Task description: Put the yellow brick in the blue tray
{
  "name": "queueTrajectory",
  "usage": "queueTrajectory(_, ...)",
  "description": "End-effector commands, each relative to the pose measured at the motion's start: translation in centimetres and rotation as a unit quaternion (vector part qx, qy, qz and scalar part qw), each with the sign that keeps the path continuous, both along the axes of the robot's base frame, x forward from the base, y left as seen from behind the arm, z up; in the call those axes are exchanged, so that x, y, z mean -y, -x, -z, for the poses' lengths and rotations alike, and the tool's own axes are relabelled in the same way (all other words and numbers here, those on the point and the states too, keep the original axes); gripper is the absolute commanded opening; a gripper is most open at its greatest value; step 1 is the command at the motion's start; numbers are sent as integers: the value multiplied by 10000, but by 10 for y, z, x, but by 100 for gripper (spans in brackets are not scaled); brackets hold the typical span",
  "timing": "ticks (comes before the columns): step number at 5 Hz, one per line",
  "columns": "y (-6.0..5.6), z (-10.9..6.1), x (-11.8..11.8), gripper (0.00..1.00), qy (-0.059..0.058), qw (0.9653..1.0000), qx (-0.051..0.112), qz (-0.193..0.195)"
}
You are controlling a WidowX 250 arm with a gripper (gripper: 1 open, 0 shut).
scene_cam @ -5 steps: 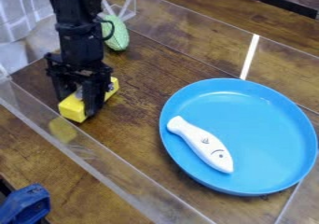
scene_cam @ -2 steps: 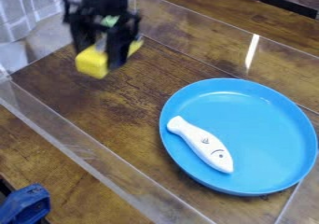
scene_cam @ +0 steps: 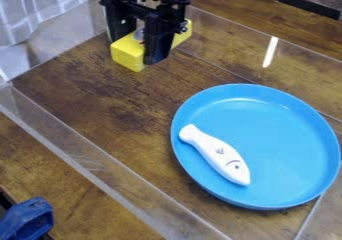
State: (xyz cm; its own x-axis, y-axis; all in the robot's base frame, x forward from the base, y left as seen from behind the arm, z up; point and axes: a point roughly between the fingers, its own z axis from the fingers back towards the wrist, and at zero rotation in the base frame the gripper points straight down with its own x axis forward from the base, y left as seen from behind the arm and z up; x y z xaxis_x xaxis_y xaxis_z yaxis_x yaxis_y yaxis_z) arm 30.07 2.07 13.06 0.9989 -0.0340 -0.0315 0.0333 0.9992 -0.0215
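Yellow brick (scene_cam: 128, 53) lifted & swung up-frame w/ gripper (scene_cam: 150, 50)

Both have moved since the 1st frame, from low on the L side of the view to the upper middle; the dark gripper now has the brick pinched betw. its fingers, w/ yellow showing on either side of them; the brick's middle is hidden behind the fingers, so its label can't be read.

Brick is up-left of the blue tray (scene_cam: 257, 106) in the view, outside its rim & well apart from it; tray sits on the brown wooden table (scene_cam: 100, 109), same spot as before; white fish (scene_cam: 214, 154) lies inside the tray, toward its L side as seen, on a slant, head w/ a small drawn face toward the bottom of the pic, tail toward the upper L.

Clear see-thru strip (scene_cam: 94, 169) runs diagonally across the lower L; crumpled dark-blue item (scene_cam: 26, 222) at the bottom L corner, partly cut off by the frame edge; short white line (scene_cam: 270, 52) on the wood, just above the tray.
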Motion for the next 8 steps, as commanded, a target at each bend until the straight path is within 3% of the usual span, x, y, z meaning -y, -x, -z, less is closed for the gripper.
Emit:
queueTrajectory(1,-1,-25,13,0,-25,9989,426,168)
queueTrajectory(2,-2,-25,26,0,-16,9984,459,320)
queueTrajectory(4,-7,-31,84,0,-2,9963,624,586)
queueTrajectory(5,-14,-27,99,0,-10,9952,729,659)
queueTrajectory(7,-11,-5,85,0,-27,9960,767,464)
queueTrajectory(8,-11,-8,86,0,-51,9949,814,593)
